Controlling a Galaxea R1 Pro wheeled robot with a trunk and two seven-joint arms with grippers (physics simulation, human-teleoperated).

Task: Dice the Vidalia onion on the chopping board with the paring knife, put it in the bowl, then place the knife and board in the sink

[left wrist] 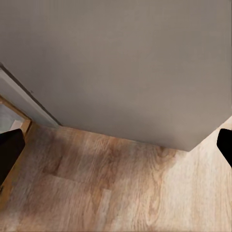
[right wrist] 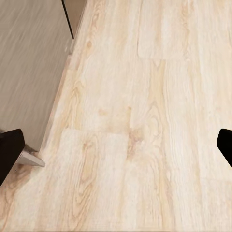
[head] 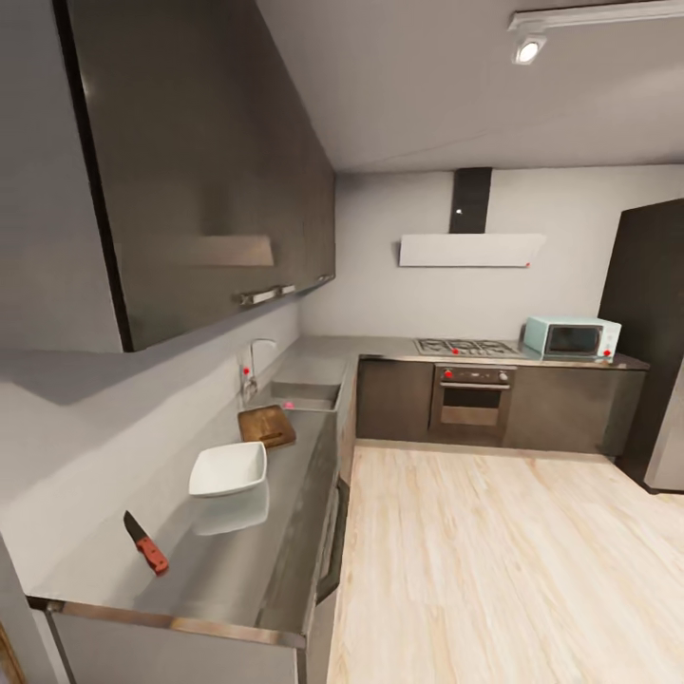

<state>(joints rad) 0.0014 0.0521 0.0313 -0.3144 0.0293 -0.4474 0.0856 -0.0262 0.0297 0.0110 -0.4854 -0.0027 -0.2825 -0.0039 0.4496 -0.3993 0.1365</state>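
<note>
Right now your left gripper (left wrist: pixel 116 145) hangs with its fingers spread wide above wood floor (left wrist: pixel 96 188), a grey cabinet face (left wrist: pixel 125 63) just beyond it. Your right gripper (right wrist: pixel 116 145) is equally wide apart over pale floorboards. Well ahead of both, on the countertop (head: pixel 228 560), lie the paring knife (head: pixel 145 543), then the bowl (head: pixel 228 468), the chopping board (head: pixel 266 426) and the sink (head: pixel 304 394) farthest.
</note>
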